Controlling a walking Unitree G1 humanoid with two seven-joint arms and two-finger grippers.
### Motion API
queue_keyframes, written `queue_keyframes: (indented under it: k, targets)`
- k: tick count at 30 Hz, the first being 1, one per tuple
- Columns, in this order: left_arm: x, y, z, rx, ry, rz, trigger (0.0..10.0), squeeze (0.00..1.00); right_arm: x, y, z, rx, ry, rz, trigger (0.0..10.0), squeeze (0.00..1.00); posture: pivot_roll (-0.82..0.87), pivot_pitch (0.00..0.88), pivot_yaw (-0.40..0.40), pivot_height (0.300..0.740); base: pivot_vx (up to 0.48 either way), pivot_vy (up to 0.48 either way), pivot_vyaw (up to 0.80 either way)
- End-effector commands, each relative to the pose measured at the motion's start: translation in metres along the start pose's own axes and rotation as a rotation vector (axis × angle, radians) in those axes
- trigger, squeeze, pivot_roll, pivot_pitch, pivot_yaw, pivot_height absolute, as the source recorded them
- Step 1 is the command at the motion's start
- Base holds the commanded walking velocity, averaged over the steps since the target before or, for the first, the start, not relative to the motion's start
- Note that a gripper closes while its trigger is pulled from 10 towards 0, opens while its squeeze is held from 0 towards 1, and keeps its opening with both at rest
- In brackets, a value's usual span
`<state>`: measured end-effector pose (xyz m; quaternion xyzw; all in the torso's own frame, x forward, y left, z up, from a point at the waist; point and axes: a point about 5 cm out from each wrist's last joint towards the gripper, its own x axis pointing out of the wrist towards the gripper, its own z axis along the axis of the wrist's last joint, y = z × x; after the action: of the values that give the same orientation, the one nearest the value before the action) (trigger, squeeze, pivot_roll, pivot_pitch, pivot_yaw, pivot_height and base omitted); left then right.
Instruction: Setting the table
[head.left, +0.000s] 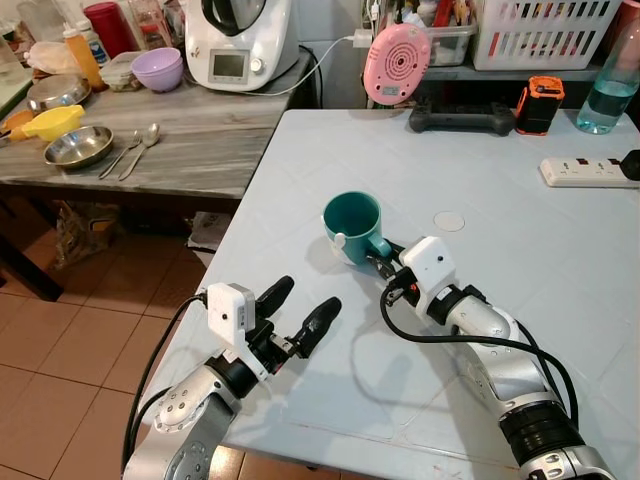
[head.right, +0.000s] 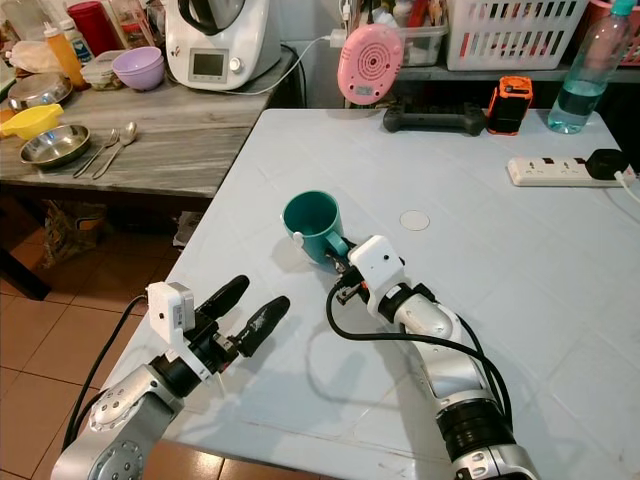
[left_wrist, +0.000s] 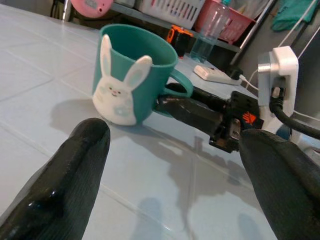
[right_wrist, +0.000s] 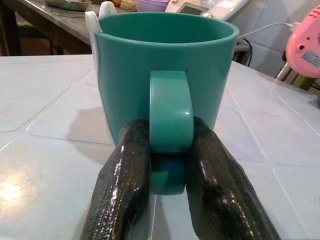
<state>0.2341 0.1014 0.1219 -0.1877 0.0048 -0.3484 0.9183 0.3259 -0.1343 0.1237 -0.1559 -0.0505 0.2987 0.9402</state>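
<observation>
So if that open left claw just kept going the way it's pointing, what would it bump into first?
Most likely the teal mug with the bunny face, or the right gripper clamped on its handle; the left gripper aims between them, though depth is uncertain.

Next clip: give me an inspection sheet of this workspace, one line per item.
Surface: pale blue table, mug standing on it.
Job's things: teal mug with rabbit face, upright; spoons and steel bowl on the wooden side counter.
Clutter: power strip, water bottle, game controller, pink round gadget.
Grippers: right gripper shut on the mug's handle; left gripper open, near the table's edge, holding nothing.
Cables: black cable looping along the right arm; white cord from the kitchen machine.
Surroundings: tiled floor, white basket.
</observation>
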Motion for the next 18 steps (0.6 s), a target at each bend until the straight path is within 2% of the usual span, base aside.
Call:
queue_keyframes:
  k: [1,2,3,4,11,18]
  targets:
    - [-0.003,0.000,0.002,0.006,0.007,0.008,10.0,0.00,0.004,-0.001,0.011,-0.006,-0.046,-0.011,10.0,0.00,-0.16,0.084,0.106,0.740,0.000,0.000,0.00]
    - [-0.003,0.000,0.002,0.006,0.007,0.008,10.0,0.00,0.004,-0.001,0.011,-0.006,-0.046,-0.011,10.0,0.00,-0.16,0.084,0.106,0.740,0.000,0.000,0.00]
    - [-0.003,-0.001,0.001,0.005,0.018,0.007,10.0,0.00,0.004,-0.001,0.011,0.013,-0.050,-0.018,2.6,0.00,-0.16,0.083,0.105,0.740,0.000,0.000,0.00]
    - [-0.003,0.000,0.001,0.005,0.025,0.008,10.0,0.00,0.004,0.000,0.011,0.024,-0.054,-0.023,0.0,0.00,-0.16,0.081,0.105,0.740,0.000,0.000,0.00]
    - [-0.002,0.003,0.003,0.016,0.029,0.022,10.0,0.00,0.003,0.003,0.014,0.075,-0.078,-0.060,0.0,0.00,-0.16,0.071,0.106,0.740,0.000,0.000,0.00]
    - [-0.003,0.010,0.008,0.056,-0.005,0.098,10.0,0.00,0.000,0.005,0.030,0.135,-0.143,-0.125,0.0,0.00,-0.16,0.060,0.113,0.740,0.000,0.000,0.00]
